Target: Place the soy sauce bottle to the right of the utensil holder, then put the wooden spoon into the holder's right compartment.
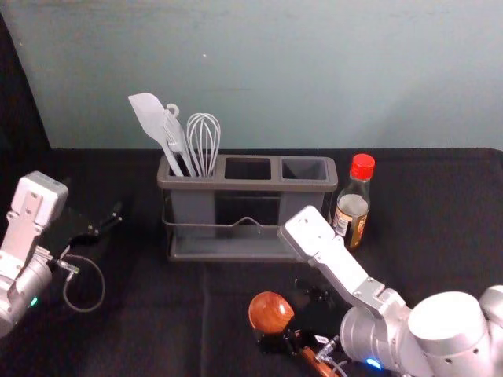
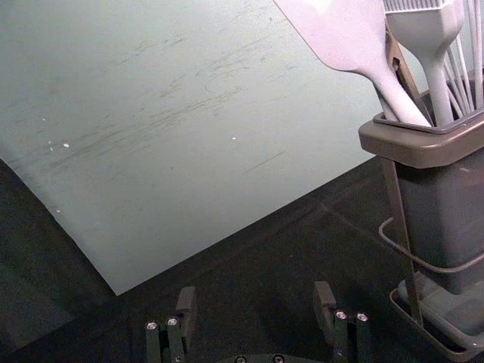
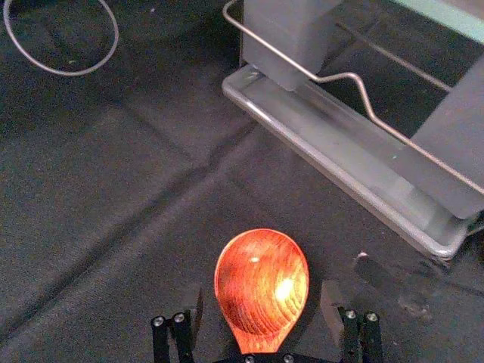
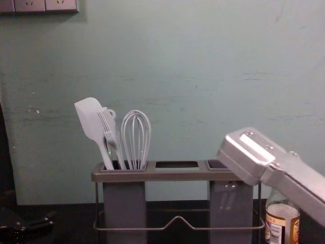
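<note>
A wall [image 1: 275,78] is behind the holder [image 1: 251,187], cloth [image 1: 149,322] beneath, bottle [image 1: 352,206] right. In front, right gripper [image 1: 289,317] gapes around the spoon [image 1: 270,311]; left gripper [image 1: 96,206], parted, is left.

Scuffed pale green wall [image 1: 275,71] behind black-draped table [image 1: 440,204]

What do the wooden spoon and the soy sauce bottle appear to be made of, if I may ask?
The spoon looks like varnished wood: grain lines, glossy highlight. The bottle seems clear, smooth glass, perhaps plastic, being see-through above its label.
</note>
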Controlling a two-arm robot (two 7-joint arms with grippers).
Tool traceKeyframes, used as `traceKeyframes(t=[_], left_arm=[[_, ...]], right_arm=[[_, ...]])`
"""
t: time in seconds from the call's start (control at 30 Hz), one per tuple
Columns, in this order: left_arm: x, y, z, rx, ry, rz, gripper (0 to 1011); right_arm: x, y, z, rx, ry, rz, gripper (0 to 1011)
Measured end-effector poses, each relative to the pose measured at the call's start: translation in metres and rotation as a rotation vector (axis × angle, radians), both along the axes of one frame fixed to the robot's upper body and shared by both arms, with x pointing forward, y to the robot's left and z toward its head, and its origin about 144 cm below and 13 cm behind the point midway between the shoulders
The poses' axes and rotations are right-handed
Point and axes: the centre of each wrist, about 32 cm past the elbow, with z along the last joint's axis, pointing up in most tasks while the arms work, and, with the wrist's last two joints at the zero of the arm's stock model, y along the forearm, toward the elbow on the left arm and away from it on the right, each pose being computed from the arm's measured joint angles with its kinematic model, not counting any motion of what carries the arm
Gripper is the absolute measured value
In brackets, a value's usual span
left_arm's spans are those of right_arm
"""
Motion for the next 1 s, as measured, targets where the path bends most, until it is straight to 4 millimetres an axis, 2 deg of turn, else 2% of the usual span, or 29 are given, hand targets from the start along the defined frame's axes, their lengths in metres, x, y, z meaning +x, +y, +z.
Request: traceKeyframes(t=[0.4,1.0], left_arm=[[0.000,0.000,0.000,0.000,0.000,0.000,1012],[0.000,0.000,0.000,0.000,0.000,0.000,1011]], right_arm=[[0.024,0.010,-0.003,-0.002,0.066,0.016,1003],[0.031,0.013,-0.007,-0.004,0.079,0.012,1003]])
